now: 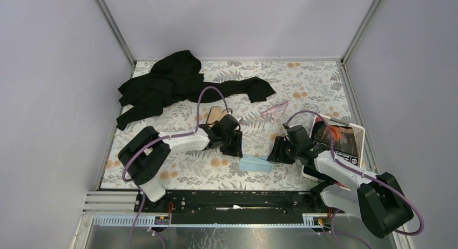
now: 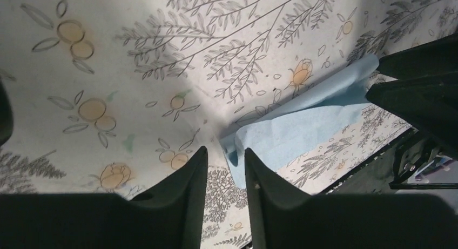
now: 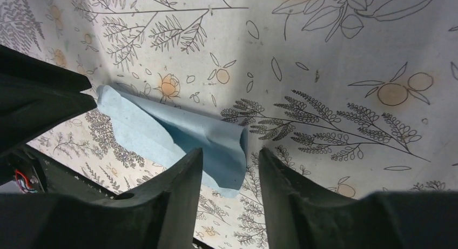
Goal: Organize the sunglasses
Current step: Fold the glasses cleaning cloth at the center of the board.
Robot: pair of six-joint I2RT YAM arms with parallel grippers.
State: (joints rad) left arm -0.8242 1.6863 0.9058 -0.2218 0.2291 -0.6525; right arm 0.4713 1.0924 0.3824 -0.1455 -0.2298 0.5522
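floral-print table cover (image 1: 308, 81). crumpled black fabric (image 1: 178, 81) at far left, white tray (image 1: 361, 131) at right edge. black oval case with tan lining (image 1: 215, 115) looks open, just behind the left arm. light blue square cloth (image 1: 255, 163) near front, between left gripper (image 2: 224, 152) and right gripper (image 3: 229, 152). both have jaws slightly apart over its ends, pinching nothing. thin pink-lensed sunglasses (image 1: 275, 108) lie loose beyond the grippers, apart from the case. judgement: barely begun, glasses not cased, cloth not stowed.
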